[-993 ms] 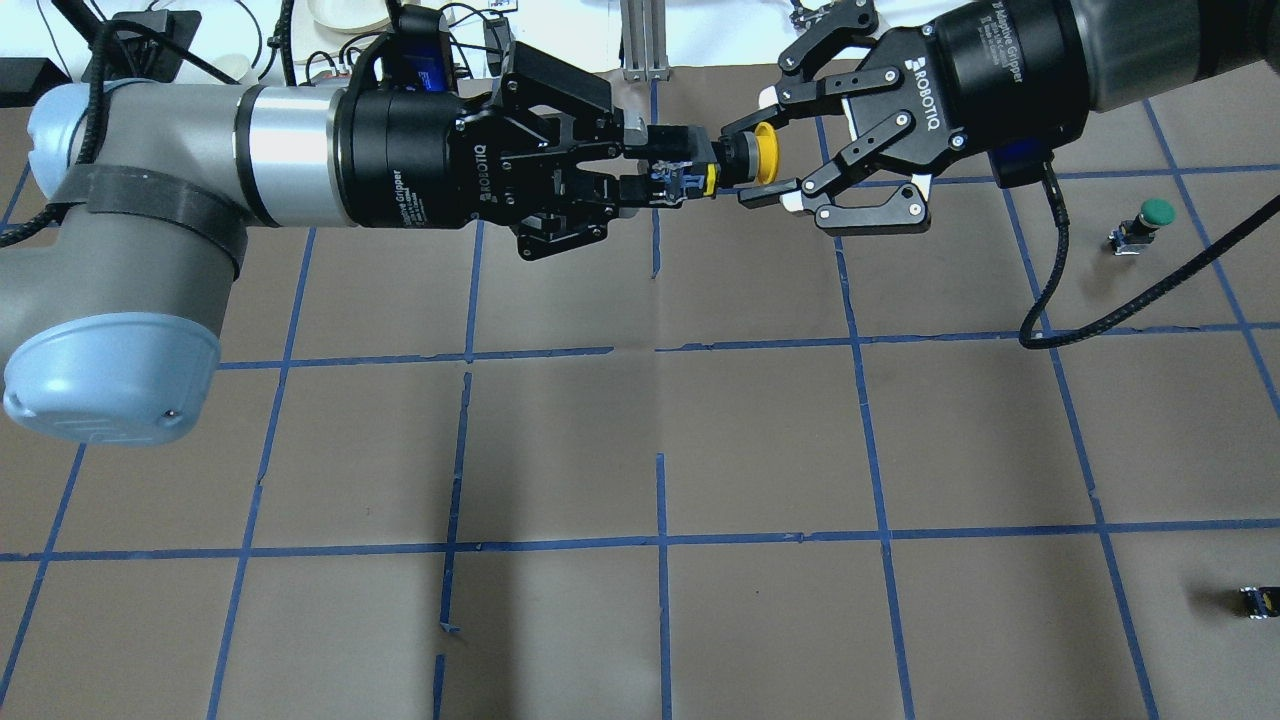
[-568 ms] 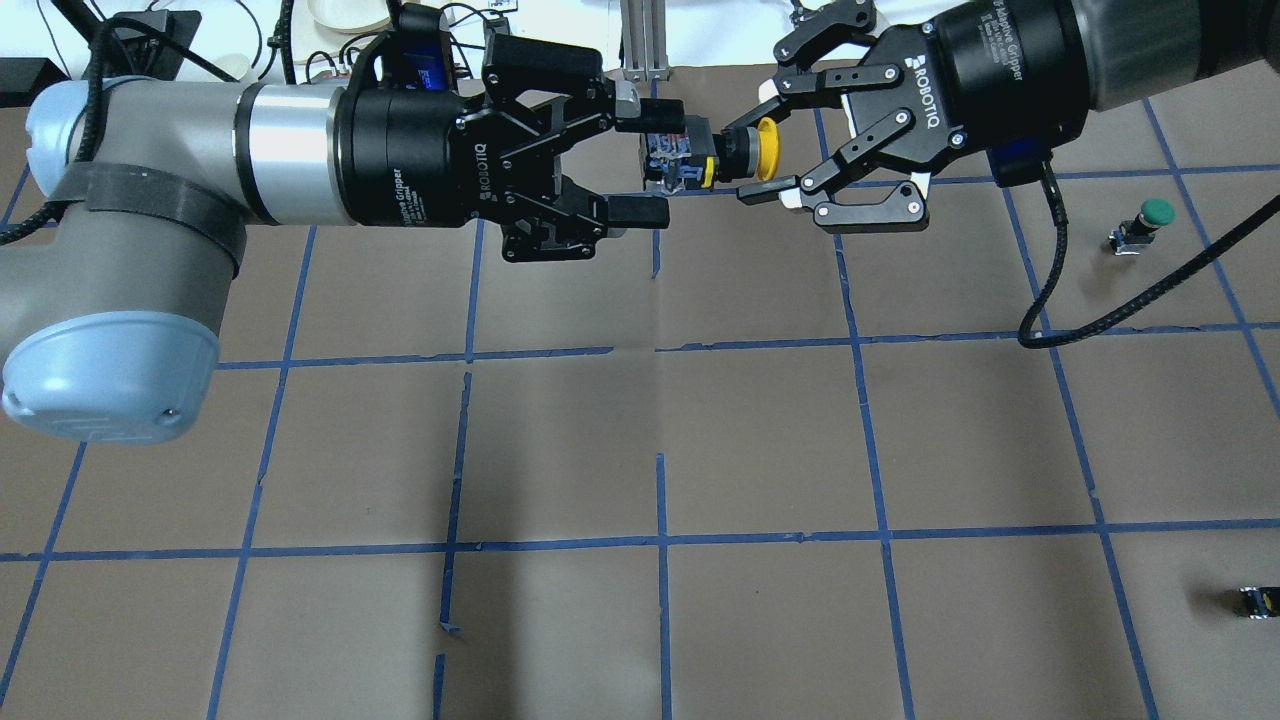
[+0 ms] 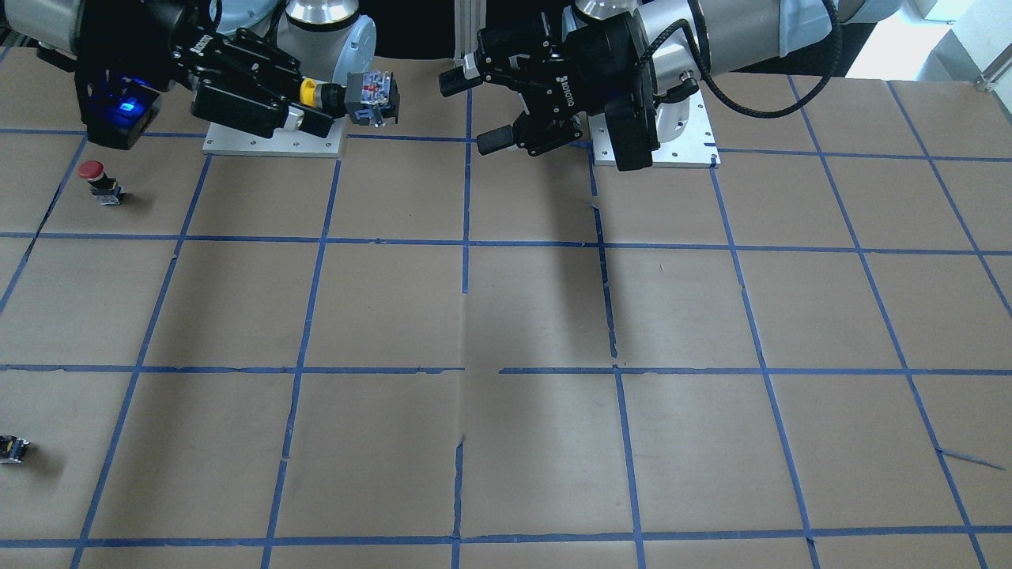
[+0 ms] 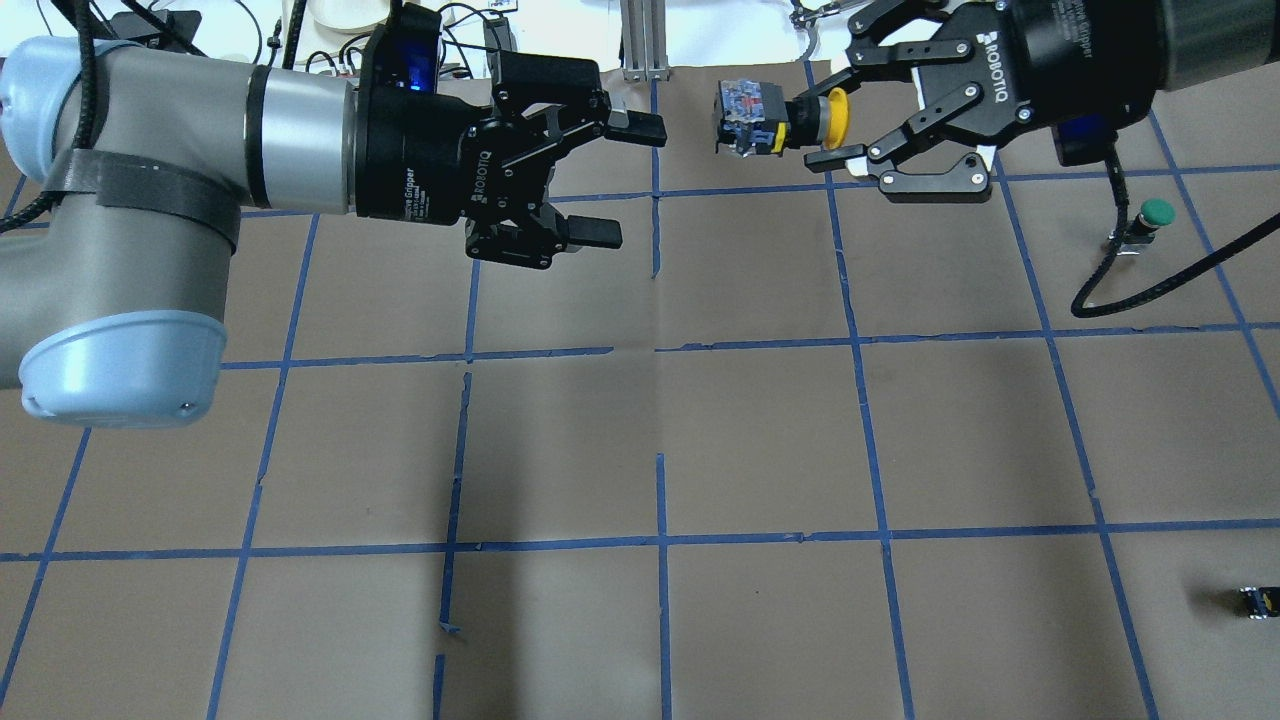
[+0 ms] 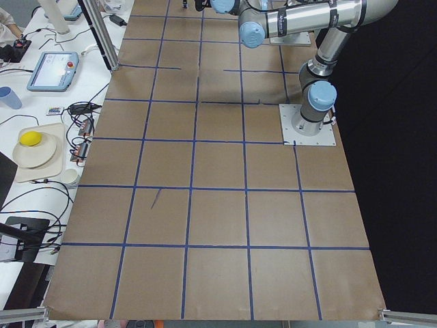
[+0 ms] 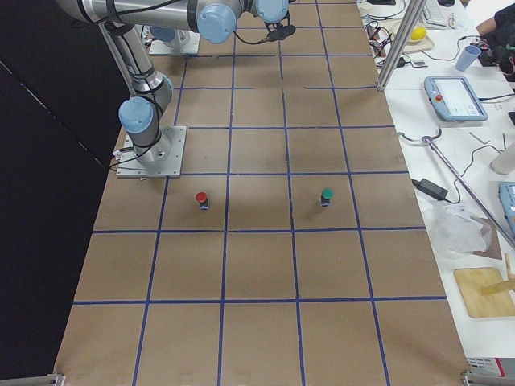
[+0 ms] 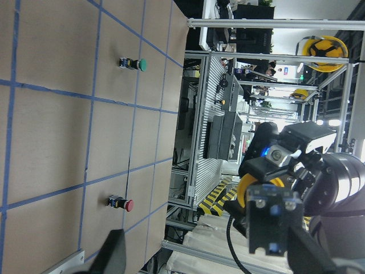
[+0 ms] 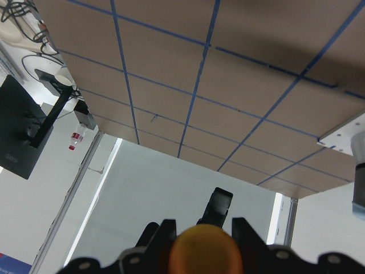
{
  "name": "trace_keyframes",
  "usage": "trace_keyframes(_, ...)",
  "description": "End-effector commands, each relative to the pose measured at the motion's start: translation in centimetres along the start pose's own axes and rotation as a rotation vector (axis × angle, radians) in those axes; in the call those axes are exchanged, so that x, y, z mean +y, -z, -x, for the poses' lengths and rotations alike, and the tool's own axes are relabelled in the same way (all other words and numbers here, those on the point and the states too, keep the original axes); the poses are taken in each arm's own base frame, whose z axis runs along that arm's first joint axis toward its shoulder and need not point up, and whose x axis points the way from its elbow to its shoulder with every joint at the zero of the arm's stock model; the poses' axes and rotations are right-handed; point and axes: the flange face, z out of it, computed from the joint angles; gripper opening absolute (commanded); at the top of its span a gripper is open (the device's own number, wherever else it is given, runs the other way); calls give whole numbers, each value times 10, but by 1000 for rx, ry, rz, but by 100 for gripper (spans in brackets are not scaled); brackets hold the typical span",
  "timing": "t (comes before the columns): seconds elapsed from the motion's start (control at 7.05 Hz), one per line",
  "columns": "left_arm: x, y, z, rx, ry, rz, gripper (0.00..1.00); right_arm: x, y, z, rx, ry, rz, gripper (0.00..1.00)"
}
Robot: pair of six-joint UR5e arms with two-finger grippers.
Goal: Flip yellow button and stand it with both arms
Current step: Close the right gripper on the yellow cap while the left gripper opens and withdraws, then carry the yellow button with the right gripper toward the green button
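Here's the left gripper (image 4: 620, 180), matte black all over, white ROBOTIQ lettering (image 4: 478, 180) along its flank. Just behind the left gripper, a polished silver ring (image 4: 300, 140); above it, a blue light (image 4: 412, 70) glowing. Further back from it runs the left arm (image 4: 150, 250), a fat grey tube with a black strap (image 4: 150, 195) around it and a rounded light-blue cap (image 4: 120, 365). Across from the left gripper, the right gripper (image 4: 815, 125): black too, silver screw heads (image 4: 930, 128) dotting its linkage bars, a black braided cable (image 4: 1110, 270) trailing below it.
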Motion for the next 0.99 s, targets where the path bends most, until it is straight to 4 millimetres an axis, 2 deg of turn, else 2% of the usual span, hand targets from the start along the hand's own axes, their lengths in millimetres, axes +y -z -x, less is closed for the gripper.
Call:
trace_keyframes(0.0, -2, -5, 12, -240, -30, -69, 100, -31, 17, -7, 86, 115, -125, 15)
trace_keyframes(0.28, -12, 0, 23, -552, -48, -143, 100, -60, 29, -12, 202, 261, -212, 15)
trace_keyframes(0.57, -26, 17, 27, -770, -3, -156, 100, -92, 43, -13, 381, 450, -362, 15)
trace_keyframes(0.71, -45, 31, 19, -879, -31, -193, 100, -100, 50, -14, 466, 553, -429, 15)
trace_keyframes(0.85, -49, 45, 7, -986, -5, -128, 100, -107, 56, -14, 555, 670, -472, 15)
